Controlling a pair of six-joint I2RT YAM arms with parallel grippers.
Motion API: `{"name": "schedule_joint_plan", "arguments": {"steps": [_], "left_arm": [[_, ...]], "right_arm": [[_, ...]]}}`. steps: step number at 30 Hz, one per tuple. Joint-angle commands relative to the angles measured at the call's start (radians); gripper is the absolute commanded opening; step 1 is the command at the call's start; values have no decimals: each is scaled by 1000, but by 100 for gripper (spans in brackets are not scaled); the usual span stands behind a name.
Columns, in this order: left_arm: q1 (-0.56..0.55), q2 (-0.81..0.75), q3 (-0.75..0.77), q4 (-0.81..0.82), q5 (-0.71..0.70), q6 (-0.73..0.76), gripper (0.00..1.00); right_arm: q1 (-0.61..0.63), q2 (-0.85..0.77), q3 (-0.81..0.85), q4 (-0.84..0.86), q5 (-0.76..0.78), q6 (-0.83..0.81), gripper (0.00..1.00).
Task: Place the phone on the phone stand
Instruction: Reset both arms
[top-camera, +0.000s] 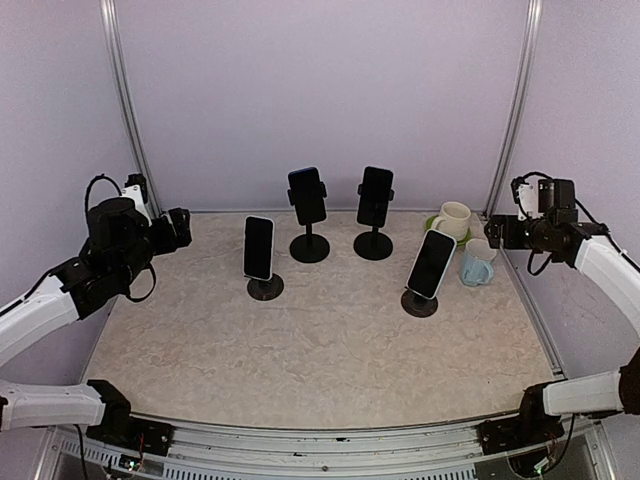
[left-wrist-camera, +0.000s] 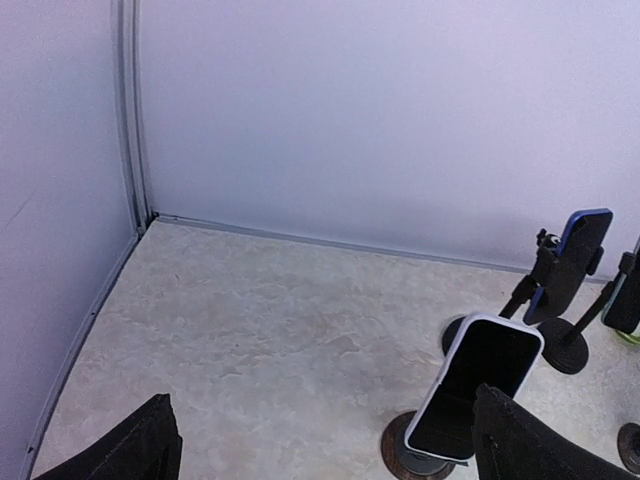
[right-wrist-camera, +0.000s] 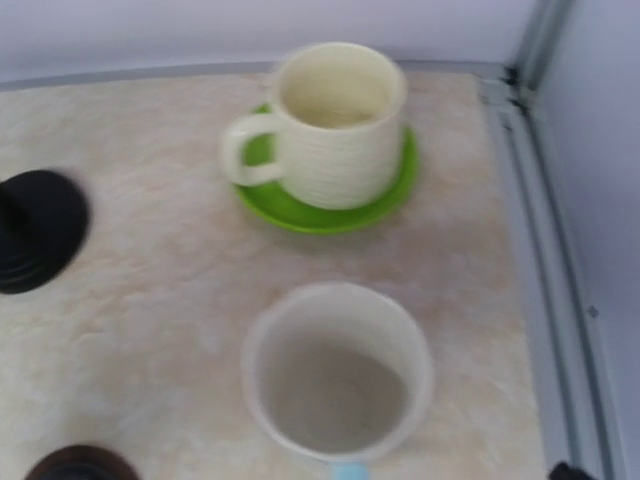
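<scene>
Since all four phones (top-camera: 431, 263) sit on their stands (top-camera: 265, 287) mid-table, you'd pinch one by its long edges: likely rigid, slick, fragile glass. Left gripper (top-camera: 180, 228) and right gripper (top-camera: 497, 230) both gape, empty.

No legible text, labels or signs.

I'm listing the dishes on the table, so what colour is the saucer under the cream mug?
Bright green. The saucer shows best in the right wrist view.
</scene>
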Motion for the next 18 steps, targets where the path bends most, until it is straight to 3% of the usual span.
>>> {"name": "schedule_joint_plan", "arguments": {"steps": [1,8,18], "left_arm": [[89,-18,-8,-8,29,24,99],[174,-84,-75,5,66,2,99],[176,-119,-120,40,114,-18,99]], "right_arm": [[-48,-67,-78,57,81,69,100],[-71,-234,-179,78,179,136,100],[-69,-254,-207,63,230,191,100]]}}
